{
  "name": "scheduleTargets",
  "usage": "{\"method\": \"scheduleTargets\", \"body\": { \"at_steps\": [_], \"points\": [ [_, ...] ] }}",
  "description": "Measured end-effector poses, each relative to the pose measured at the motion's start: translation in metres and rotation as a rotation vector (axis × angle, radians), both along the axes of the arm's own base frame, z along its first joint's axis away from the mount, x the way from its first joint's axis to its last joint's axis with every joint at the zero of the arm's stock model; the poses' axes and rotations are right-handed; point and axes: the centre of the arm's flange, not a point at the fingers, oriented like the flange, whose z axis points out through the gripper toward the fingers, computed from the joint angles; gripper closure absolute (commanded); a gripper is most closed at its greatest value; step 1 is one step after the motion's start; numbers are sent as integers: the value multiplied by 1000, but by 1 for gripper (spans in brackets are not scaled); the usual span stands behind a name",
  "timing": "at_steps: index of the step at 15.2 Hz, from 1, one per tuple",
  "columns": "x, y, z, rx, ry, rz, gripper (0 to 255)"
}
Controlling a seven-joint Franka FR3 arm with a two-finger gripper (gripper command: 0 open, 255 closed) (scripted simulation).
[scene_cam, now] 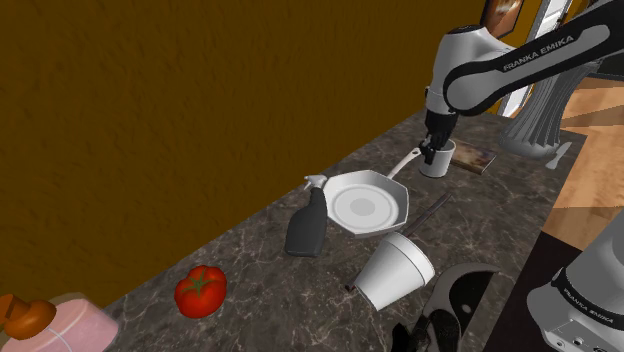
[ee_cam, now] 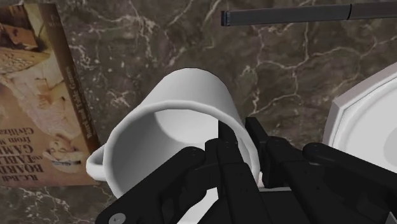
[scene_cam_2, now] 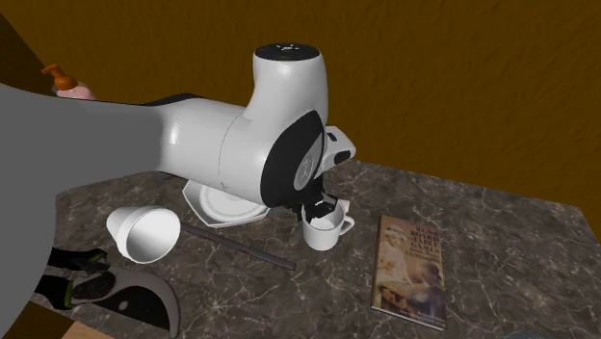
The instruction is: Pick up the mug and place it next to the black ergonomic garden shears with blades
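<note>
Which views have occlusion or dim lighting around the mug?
Shoulder view: dim, with the gripper covering the top of the mug. Second exterior view: the arm blocks the picture's left, but the mug is clear. Wrist view: evenly lit, black fingers hide part of the rim.

We count one of each kind on the single marble counter (scene_cam: pixel 262 268) — one white mug (ee_cam: pixel 184 105), one book (scene_cam_2: pixel 411 268), one white eight-sided pan (scene_cam: pixel 370 205), one dark spray bottle (scene_cam: pixel 308 228), one red tomato (scene_cam: pixel 201 290), one white tub (scene_cam: pixel 396 270), one thin dark rod (scene_cam_2: pixel 241 247), one pink pump bottle — and one pair of black garden shears (scene_cam_2: pixel 144 294). At least nine things, nine kinds.
</note>
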Motion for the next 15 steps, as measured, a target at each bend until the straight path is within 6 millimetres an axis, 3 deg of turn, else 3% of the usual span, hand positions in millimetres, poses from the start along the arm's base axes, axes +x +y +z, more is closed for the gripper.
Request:
{"method": "scheduleTargets", "body": {
  "at_steps": [15],
  "points": [
    [1, -1, 77, 0, 0, 0, 255]
  ]
}}
